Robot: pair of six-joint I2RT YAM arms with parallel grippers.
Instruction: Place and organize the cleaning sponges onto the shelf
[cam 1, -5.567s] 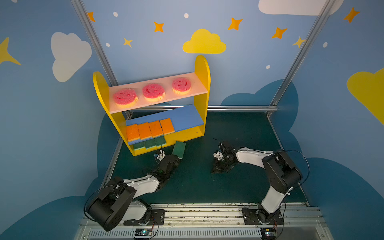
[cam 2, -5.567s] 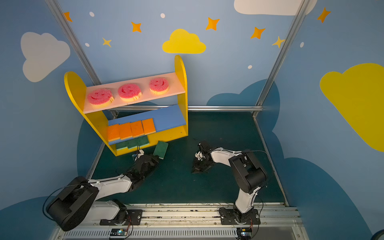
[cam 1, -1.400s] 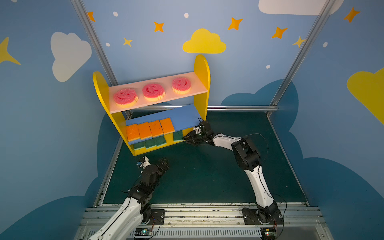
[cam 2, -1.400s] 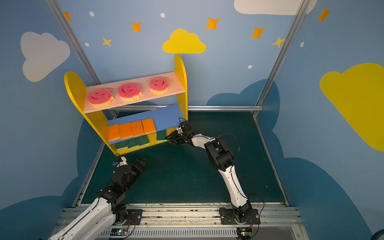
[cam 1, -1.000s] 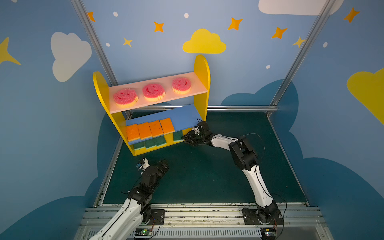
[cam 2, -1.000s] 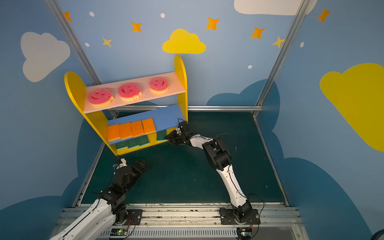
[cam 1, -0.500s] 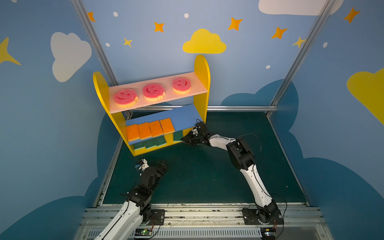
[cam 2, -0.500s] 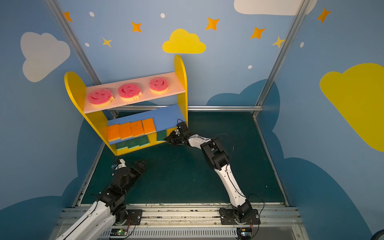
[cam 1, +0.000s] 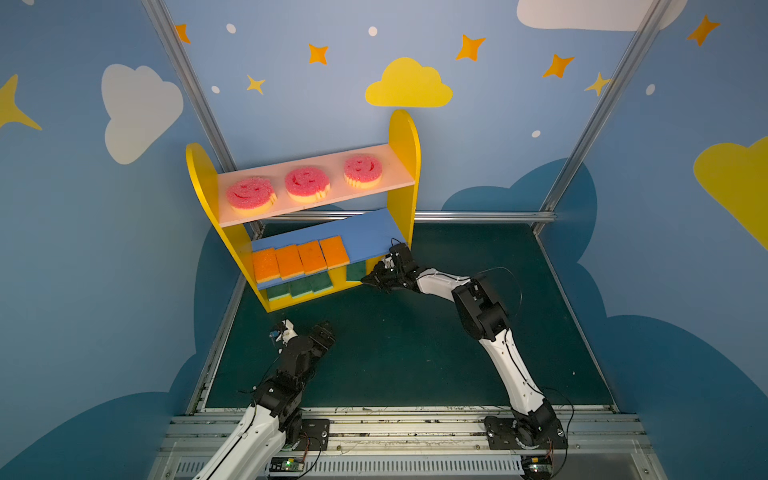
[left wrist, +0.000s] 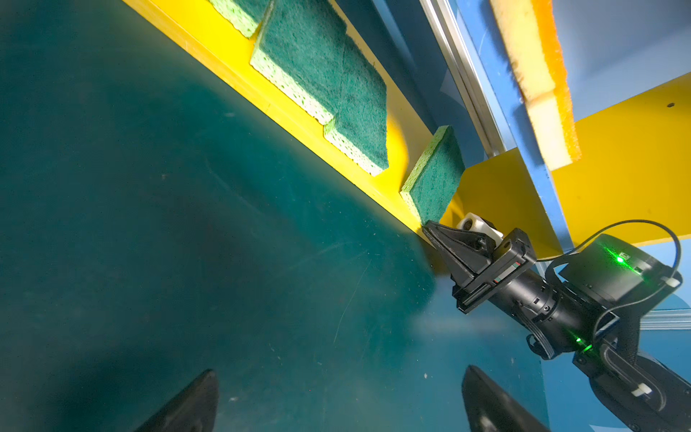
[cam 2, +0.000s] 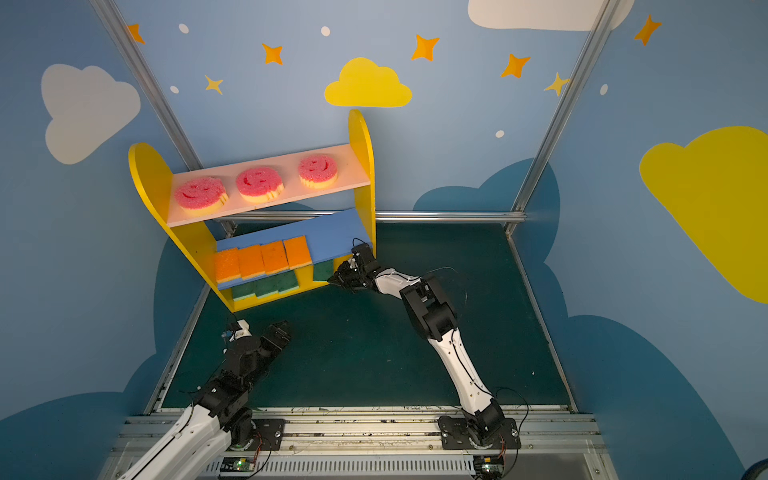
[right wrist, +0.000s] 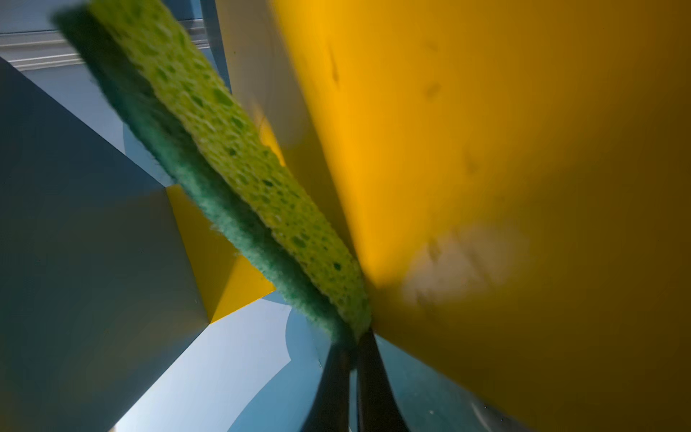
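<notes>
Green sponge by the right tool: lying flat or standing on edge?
On edge: the green sponge stands tilted on the yellow base beside the side panel, while its neighbours lie flat.

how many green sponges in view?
4. Three green sponges lie flat on the yellow base; the fourth sponge stands on edge beside the side panel. More could hide under the blue board.

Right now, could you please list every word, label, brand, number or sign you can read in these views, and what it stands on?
Words, numbers, brands: none readable in any view.
Signs: a smiley face cut into each of the three pink round sponges on the shelf's pink upper board.
</notes>
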